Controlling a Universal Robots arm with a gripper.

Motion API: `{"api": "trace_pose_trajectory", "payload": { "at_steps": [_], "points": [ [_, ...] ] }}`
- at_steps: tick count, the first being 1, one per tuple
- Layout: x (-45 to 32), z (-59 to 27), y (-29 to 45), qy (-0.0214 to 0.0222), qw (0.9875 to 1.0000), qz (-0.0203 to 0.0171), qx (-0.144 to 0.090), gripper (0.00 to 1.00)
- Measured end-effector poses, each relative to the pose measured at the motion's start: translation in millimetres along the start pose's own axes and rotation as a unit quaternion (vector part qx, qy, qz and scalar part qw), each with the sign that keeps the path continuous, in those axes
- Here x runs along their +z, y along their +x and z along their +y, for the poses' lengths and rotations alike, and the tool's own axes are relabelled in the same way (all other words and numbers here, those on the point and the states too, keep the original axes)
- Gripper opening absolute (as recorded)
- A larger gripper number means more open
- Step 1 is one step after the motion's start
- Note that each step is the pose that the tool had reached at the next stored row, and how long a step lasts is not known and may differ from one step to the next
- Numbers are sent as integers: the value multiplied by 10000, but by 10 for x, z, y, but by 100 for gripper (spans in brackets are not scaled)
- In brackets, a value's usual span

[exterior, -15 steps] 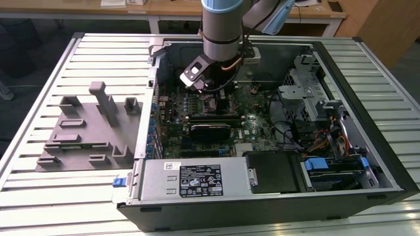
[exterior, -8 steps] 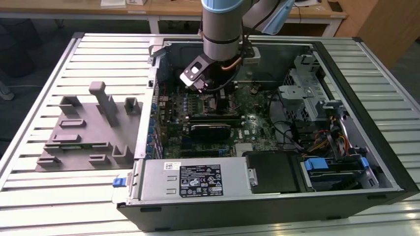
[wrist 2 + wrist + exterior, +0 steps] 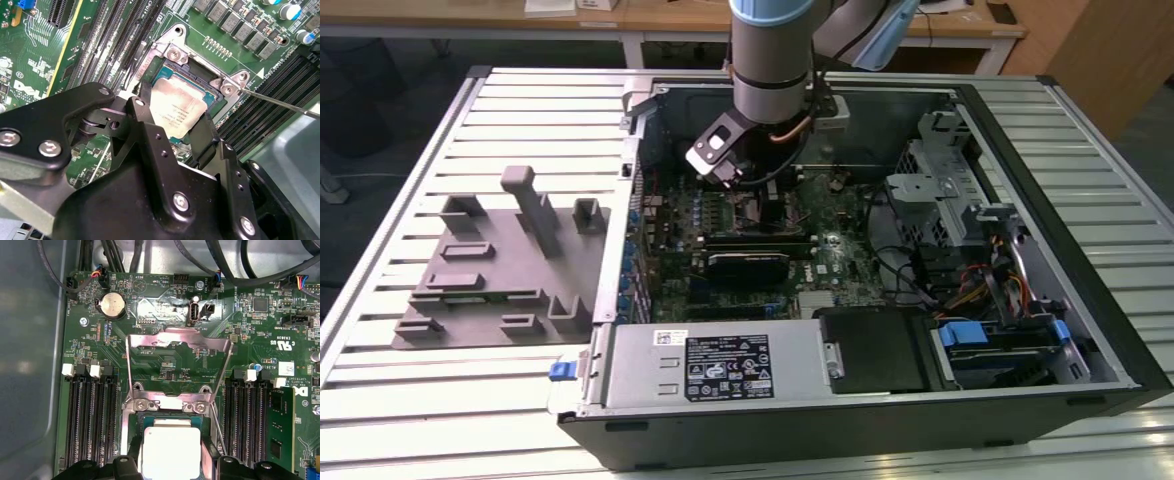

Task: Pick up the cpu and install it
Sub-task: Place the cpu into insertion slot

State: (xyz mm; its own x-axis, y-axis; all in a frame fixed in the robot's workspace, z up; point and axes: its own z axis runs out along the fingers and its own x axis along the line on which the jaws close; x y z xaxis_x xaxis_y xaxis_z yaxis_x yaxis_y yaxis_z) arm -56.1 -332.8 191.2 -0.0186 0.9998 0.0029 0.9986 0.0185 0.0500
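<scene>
The arm reaches down from above into an open computer case (image 3: 1107, 360) that lies on its side on a slatted table (image 3: 400, 400). A grey fixture block (image 3: 494, 270) sits on the table at the exterior view's left of the case, well apart from the gripper (image 3: 744, 185).

The gripper (image 3: 175, 117) is positioned directly over the processor socket (image 3: 192, 75) on the green motherboard (image 3: 165, 370). The cpu (image 3: 177, 107) lies flat between the two black fingers (image 3: 205, 135), its silver top facing up. In both wrist views the jaws are clamped against two opposite edges of the cpu (image 3: 170, 452). The cpu is inside the outline of the socket frame. Whether it is fully seated in the socket or just above it cannot be determined.

The metal load plate (image 3: 180, 340) is swung open and stands up from its hinge at the far edge of the socket. The thin retention lever (image 3: 280, 102) is released and angles away beside the socket. Black memory slots (image 3: 90, 420) run along both sides of the socket, and a round coin cell (image 3: 112, 305) sits beyond the load plate.
</scene>
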Motion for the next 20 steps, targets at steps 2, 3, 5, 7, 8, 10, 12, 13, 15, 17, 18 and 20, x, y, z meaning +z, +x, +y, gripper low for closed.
{"api": "trace_pose_trajectory", "payload": {
  "at_steps": [2, 3, 5, 7, 8, 10, 12, 13, 15, 17, 18, 20],
  "points": [
    [1, 0, 0, 0, 10000, 0, 0, 55],
    [2, 0, 0, 0, 10000, 1, 0, 55],
    [2, 0, 0, -1, 10000, 1, 0, 55],
    [2, 0, 0, -1, 10000, 1, 0, 55],
    [3, 0, 0, -1, 10000, 1, 0, 55],
    [3, 0, 1, -1, 10000, 1, 0, 55],
    [4, 0, 7, -1, 10000, 2, 1, 55],
    [4, 1, 10, -2, 10000, 3, 0, 55],
    [4, 0, 14, -1, 10000, 2, 0, 55],
    [4, -3, 15, -2, 10000, 2, 4, 55],
    [3, -6, 15, -1, 10000, 2, 7, 55],
    [3, -11, 16, -2, 10000, 1, 10, 55]
  ]
}}
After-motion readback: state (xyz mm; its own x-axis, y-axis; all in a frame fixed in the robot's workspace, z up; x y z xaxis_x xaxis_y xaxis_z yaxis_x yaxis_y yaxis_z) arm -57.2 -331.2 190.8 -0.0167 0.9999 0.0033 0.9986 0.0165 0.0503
